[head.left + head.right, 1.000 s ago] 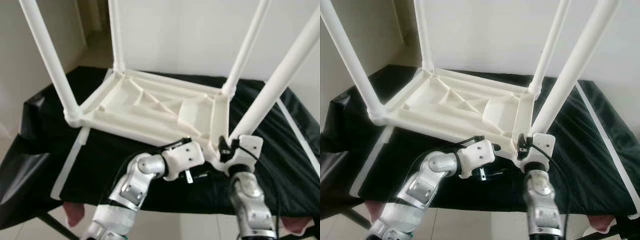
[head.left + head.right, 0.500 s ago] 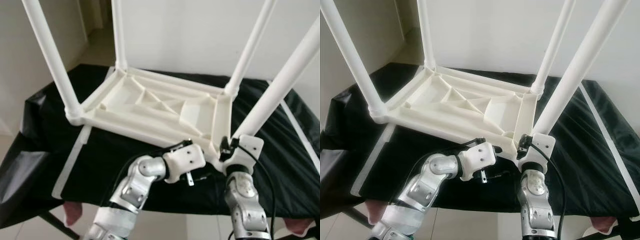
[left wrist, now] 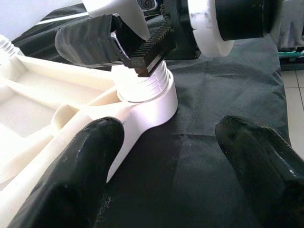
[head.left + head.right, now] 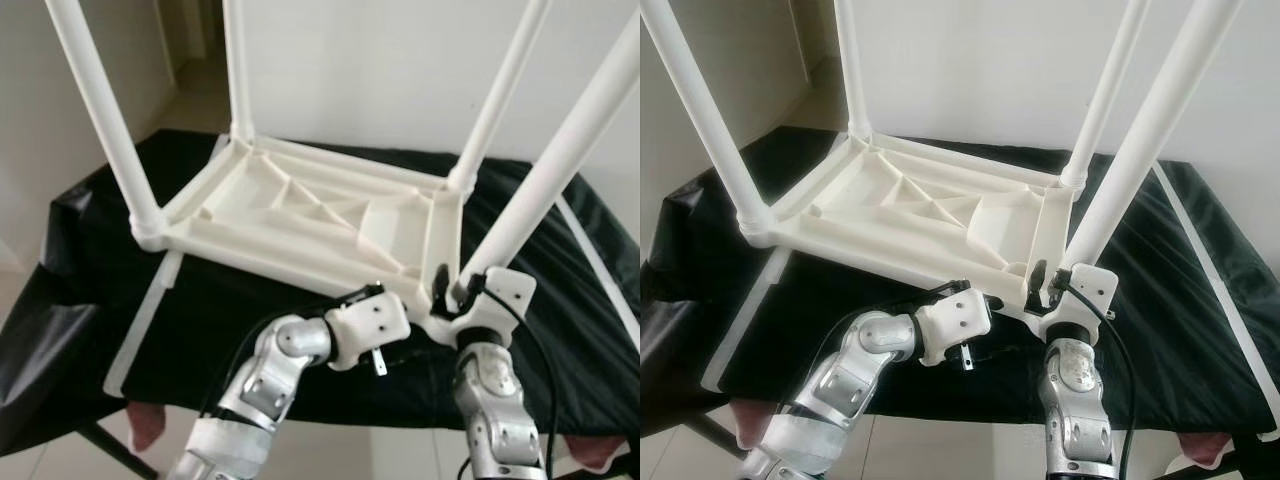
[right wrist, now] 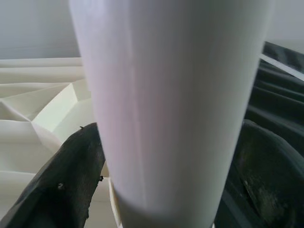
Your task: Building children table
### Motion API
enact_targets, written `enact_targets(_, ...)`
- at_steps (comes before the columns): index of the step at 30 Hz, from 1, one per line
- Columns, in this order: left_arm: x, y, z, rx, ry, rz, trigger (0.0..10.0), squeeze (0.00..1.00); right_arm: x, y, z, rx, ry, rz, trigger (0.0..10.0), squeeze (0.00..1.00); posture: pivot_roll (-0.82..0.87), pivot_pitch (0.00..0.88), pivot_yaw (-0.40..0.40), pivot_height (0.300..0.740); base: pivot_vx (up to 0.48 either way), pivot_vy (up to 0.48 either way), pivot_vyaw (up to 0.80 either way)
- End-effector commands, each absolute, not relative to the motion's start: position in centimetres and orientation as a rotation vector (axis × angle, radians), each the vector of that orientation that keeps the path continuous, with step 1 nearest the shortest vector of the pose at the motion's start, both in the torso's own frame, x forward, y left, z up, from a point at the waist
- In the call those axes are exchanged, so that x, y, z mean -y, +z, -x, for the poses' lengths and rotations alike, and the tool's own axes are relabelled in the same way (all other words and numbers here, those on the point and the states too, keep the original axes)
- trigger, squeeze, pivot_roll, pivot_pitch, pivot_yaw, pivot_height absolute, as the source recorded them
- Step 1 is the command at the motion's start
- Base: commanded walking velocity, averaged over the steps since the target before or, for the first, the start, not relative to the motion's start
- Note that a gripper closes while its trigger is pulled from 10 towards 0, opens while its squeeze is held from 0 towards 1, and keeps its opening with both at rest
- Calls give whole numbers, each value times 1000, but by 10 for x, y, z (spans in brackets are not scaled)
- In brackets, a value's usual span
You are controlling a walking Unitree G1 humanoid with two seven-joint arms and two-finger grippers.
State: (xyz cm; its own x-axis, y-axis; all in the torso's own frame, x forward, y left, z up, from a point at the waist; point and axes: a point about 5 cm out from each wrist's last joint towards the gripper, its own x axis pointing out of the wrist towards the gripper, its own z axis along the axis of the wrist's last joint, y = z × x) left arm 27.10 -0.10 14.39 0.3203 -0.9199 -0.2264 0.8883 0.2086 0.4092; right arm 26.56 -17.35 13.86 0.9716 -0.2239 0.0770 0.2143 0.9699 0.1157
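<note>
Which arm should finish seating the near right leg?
Right, probably. Its tool already straddles the leg just above the socket. The left tool is open beside the socket, holding nothing.

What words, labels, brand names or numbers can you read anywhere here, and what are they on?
None: no readable text on the upturned white table, its legs, the black cloth, or the left gripper and right gripper.

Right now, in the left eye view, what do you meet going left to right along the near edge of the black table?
Black cloth's bare left edge → left gripper, open beside the tabletop's near right corner → right gripper, around the near right leg → bare cloth on the right.
</note>
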Motion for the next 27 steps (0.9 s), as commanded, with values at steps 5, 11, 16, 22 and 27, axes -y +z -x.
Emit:
enact_targets(5,1,144,-278,115,-1088,-471,10000,0,180,134,-262,80,-159,-107,10000,0,-2,0,-67,740,0,0,0)
enact_targets(11,-4,141,-279,154,-1089,-371,10000,0,188,124,-260,70,-136,-102,10000,0,-4,0,-63,740,0,0,0)
enact_targets(16,-9,137,-278,159,-1106,-364,10000,0,189,121,-258,77,-76,-102,10000,0,-7,0,-59,740,0,0,0)
enact_targets(22,-12,132,-267,144,-1224,-354,10000,0,206,117,-257,73,52,-48,10000,0,-10,0,-51,740,0,0,0)
enact_targets(27,-12,128,-265,179,-1256,-407,10000,0,222,119,-259,95,181,52,10000,0,-17,0,-46,740,0,0,0)
